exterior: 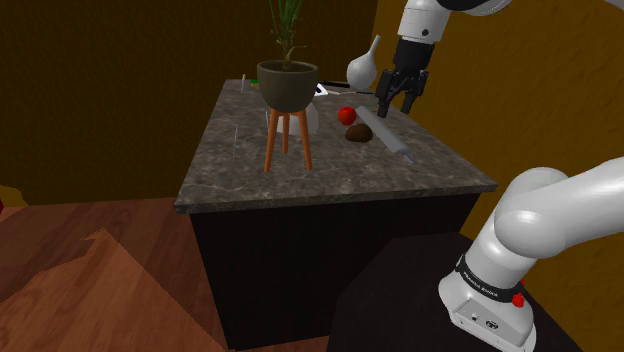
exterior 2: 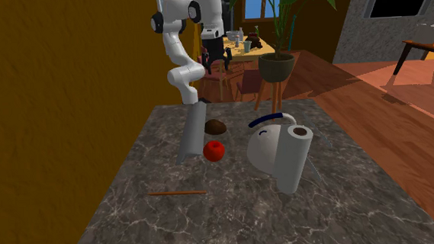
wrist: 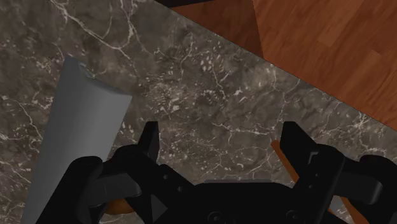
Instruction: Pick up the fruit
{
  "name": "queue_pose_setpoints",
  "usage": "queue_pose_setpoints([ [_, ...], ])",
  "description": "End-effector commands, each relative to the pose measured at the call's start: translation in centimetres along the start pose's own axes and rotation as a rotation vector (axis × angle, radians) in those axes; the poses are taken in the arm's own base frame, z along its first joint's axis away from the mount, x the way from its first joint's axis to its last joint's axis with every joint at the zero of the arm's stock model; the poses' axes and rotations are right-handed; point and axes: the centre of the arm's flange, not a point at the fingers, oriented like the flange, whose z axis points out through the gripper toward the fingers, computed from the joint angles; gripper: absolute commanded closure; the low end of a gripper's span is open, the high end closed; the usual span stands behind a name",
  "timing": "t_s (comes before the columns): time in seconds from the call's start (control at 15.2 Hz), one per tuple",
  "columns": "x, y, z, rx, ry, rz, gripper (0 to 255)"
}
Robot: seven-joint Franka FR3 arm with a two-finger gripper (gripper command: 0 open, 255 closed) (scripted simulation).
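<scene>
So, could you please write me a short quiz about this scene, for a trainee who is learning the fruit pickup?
1. True or false: the gripper holds the red fruit.
2. Which of these lies nearest the red fruit? A) the plant pot B) the brown lump C) the paper roll
3. Fill in: in the wrist view the fingers stand ___, with bare counter between them.
Key: 1 false; 2 B; 3 apart (the gripper is open).
</scene>
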Motion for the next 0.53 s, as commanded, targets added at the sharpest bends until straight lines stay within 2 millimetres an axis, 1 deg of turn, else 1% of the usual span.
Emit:
queue_pose_setpoints([
  [0.0,0.0,0.0,0.0,0.000,0.000,0.000,0],
  [0.46,6.4,7.2,1.5,0.010,-0.050,-0.172,0],
])
